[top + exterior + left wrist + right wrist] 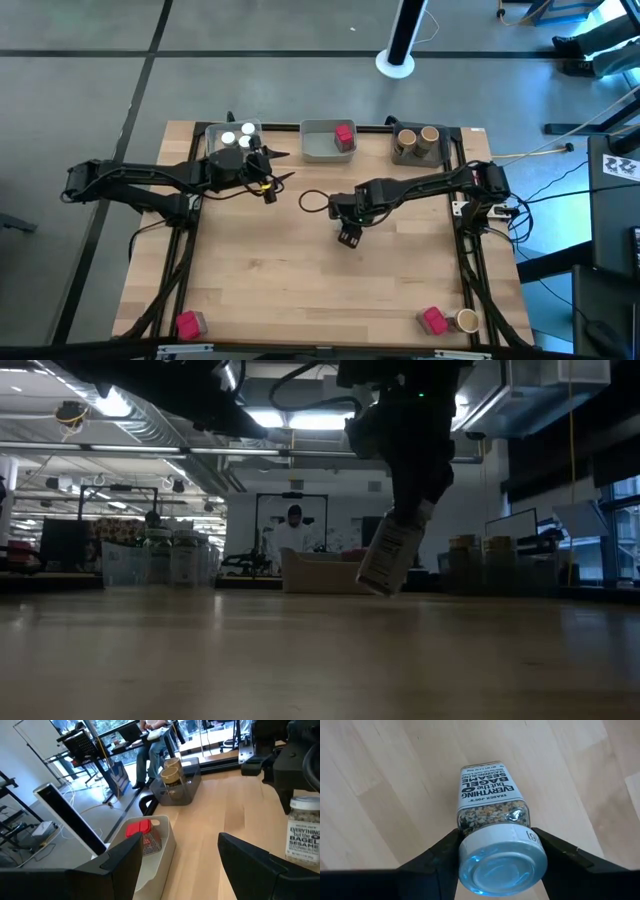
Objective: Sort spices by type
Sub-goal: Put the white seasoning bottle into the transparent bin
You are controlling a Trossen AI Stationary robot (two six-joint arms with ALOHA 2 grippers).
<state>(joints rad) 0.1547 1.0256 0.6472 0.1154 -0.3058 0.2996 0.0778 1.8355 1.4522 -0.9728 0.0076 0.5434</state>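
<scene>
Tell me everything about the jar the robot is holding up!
The jar is clear and squarish, with a round white cap and a white label reading "Everything but the Bagel Sesame" seasoning blend. Speckled seeds show through its clear wall below the cap. The right gripper is shut on it near the cap, one dark finger on each side. In the low view it hangs tilted above the wooden table, touching nothing else. From above, it sits near the table's middle.

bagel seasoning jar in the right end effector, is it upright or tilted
Tilted. In the low view the bagel seasoning jar hangs slanted clear of the table, cap uppermost, clamped at the cap by the right end effector.
</scene>
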